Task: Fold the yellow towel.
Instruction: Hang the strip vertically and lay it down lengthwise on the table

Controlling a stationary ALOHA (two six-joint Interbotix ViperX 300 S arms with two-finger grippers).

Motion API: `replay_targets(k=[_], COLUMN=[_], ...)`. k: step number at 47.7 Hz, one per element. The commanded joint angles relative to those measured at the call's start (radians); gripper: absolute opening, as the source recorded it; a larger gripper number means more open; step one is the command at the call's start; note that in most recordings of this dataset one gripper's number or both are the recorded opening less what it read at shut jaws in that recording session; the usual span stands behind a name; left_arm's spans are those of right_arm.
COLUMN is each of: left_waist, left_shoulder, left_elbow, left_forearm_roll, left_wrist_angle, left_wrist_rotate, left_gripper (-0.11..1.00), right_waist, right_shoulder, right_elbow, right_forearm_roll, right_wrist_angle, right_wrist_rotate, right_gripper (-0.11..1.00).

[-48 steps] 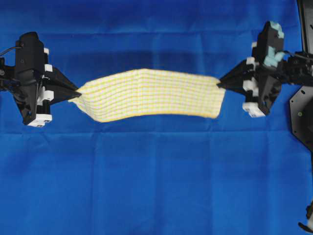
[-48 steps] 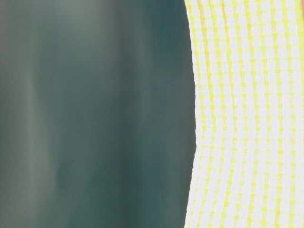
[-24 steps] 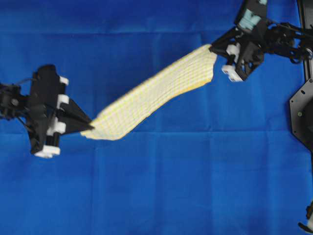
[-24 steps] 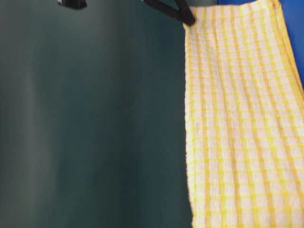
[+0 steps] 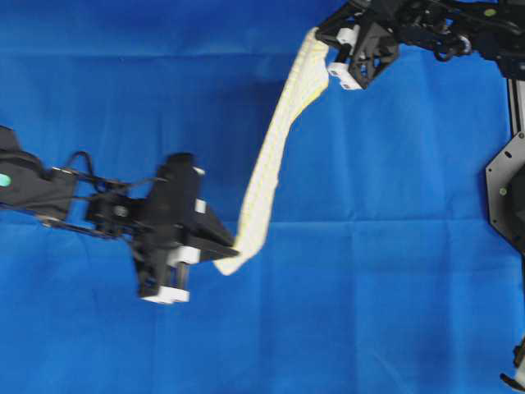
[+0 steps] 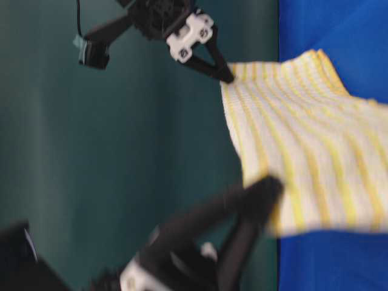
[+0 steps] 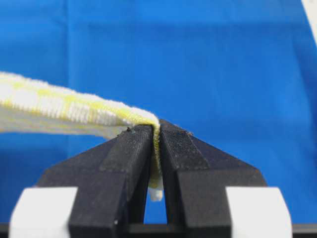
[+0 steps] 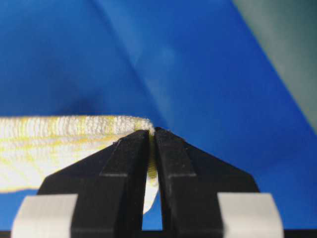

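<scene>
The yellow towel (image 5: 267, 168), cream with yellow checks, hangs stretched in the air between both grippers, running steeply from lower centre to the top right. My left gripper (image 5: 231, 249) is shut on its lower end; the wrist view shows the cloth (image 7: 74, 109) pinched between the black fingers (image 7: 131, 148). My right gripper (image 5: 321, 37) is shut on the upper end, the towel (image 8: 59, 136) clamped at the fingertips (image 8: 171, 148). In the table-level view the towel (image 6: 303, 145) spreads to the right, between the right gripper (image 6: 227, 77) above and the blurred left gripper (image 6: 270, 185) below.
A large plain blue cloth (image 5: 394, 271) covers the whole table under the towel. A black base plate (image 5: 509, 189) sits at the right edge. A dark green wall (image 6: 91, 151) fills the left of the table-level view.
The left gripper has swung right and towards the front, the right gripper up and left to the top edge. The towel has turned from level to steeply diagonal, still held at both ends.
</scene>
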Motion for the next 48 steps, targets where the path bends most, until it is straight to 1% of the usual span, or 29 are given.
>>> replay_targets(k=[1,6,16,21,28,36,42,48], left_waist=[-0.014,-0.014,-0.014,-0.015,-0.014,-0.003,0.014,0.029], left_shoulder=[0.025,0.078,0.169,0.196,0.216,0.242,0.285,0.337], left_elbow=[-0.083,-0.161,-0.296,-0.336,-0.37,-0.41,-0.468,-0.522], left_forearm_roll=[0.003,0.003,0.003,0.003,0.003,0.003,0.006,0.006], left_wrist_angle=[0.012,0.034,0.074,0.103,0.117,0.11,0.109,0.107], left_wrist_rotate=[0.008,0.026,0.071,0.091,0.098,0.1,0.104,0.137], left_gripper=[0.03,0.03,0.03,0.03,0.03,0.03,0.03,0.03], right_waist=[-0.018,-0.02,-0.023,-0.023,-0.028,-0.046,-0.06,-0.072], right_shoulder=[0.012,0.032,0.055,0.055,0.051,0.029,-0.003,-0.054], right_elbow=[-0.058,-0.084,-0.118,-0.118,-0.114,-0.089,-0.06,-0.018], right_forearm_roll=[-0.014,-0.025,-0.031,-0.031,-0.035,-0.038,-0.038,-0.038], right_wrist_angle=[-0.005,-0.005,-0.005,-0.005,0.003,0.005,0.005,0.005], right_wrist_rotate=[-0.002,-0.002,-0.002,-0.002,-0.003,-0.003,-0.003,-0.003], right_gripper=[0.04,0.04,0.04,0.04,0.04,0.04,0.04,0.04])
